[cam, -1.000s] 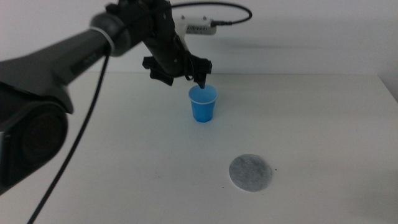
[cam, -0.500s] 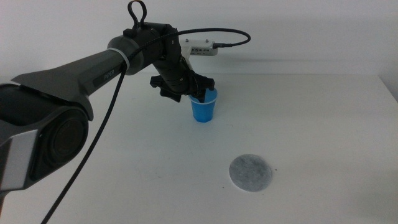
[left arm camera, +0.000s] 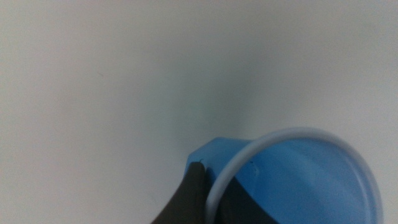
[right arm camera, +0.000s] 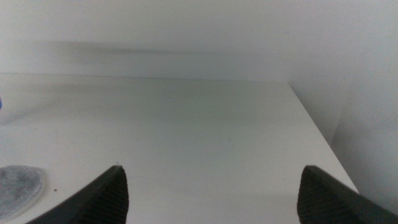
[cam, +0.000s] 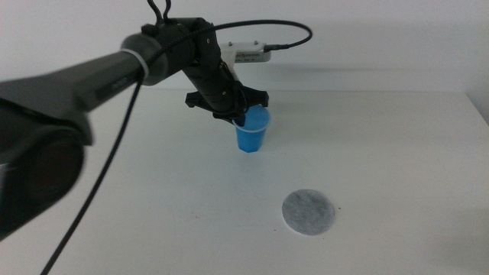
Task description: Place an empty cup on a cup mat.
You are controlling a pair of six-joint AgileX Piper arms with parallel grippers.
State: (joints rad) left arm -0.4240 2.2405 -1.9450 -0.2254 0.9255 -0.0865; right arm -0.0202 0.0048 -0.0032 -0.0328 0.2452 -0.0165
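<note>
where the middle view is taken first: 1 left gripper [cam: 238, 114], reaching in from the upper left of the frame, its jaws pinching the rim of the cup [cam: 251, 131] on the cup's left side. the cup sits just above frame centre, and whether its base touches the table [cam: 397, 153] or is just off it cannot be told. 1 cup mat [cam: 309, 211], flat, lower right of centre, well apart from the cup and bare on top.

left wrist view: the cup [left arm camera: 298, 180] fills the lower right corner, blue inside and empty; 1 dark jaw stands outside the wall at the bottom edge, the rim passing beside it, so the grip reads as a pinch on the wall, 1 jaw inside and 1 outside.

right wrist view: right gripper [right arm camera: 211, 186] waiting, its 2 jaws spread wide with nothing between them; the cup mat [right arm camera: 18, 185] shows at the lower left edge.

risk, as a judgement: the thin wall may buckle or slip from a 1-sided rim pinch, tilting the cup in transit; a tilted or off-centre set-down could leave it overhanging the mat's edge or tipping over.
</note>
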